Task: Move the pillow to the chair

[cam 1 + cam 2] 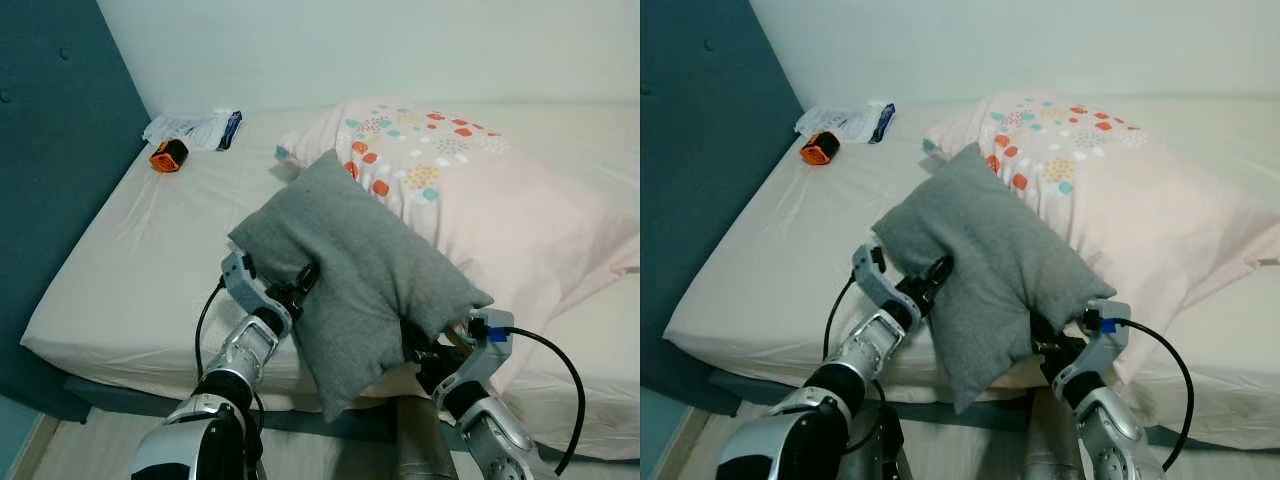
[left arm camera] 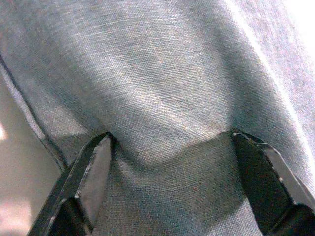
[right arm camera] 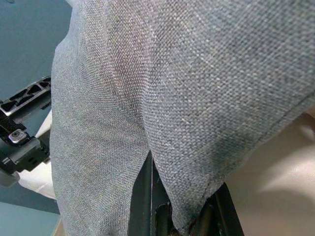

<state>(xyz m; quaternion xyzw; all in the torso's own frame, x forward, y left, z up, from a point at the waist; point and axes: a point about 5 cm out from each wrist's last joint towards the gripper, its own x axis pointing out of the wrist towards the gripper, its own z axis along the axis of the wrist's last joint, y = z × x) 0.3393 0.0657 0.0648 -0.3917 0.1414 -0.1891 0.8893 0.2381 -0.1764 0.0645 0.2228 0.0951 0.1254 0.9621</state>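
A grey pillow [image 1: 360, 270] hangs tilted over the near edge of the bed [image 1: 140, 270], held up between both arms. My left gripper [image 1: 300, 285] is open against its left side, one black finger lying on top of the fabric. In the left wrist view the fingers [image 2: 93, 172] stand wide apart with grey cloth bulging between them. My right gripper [image 1: 420, 350] grips the pillow's lower right part from underneath, and in the right wrist view the cloth [image 3: 172, 98] is pinched between its fingers [image 3: 142, 196]. The far corner of the grey pillow leans against a large pink pillow [image 1: 500, 200].
The pink pillow with coloured dots covers the right half of the bed. An orange-and-black object [image 1: 168, 156] and a white packet [image 1: 195, 128] lie at the far left corner. A teal padded headboard [image 1: 50, 150] runs along the left. Light wooden floor [image 1: 90, 450] shows below.
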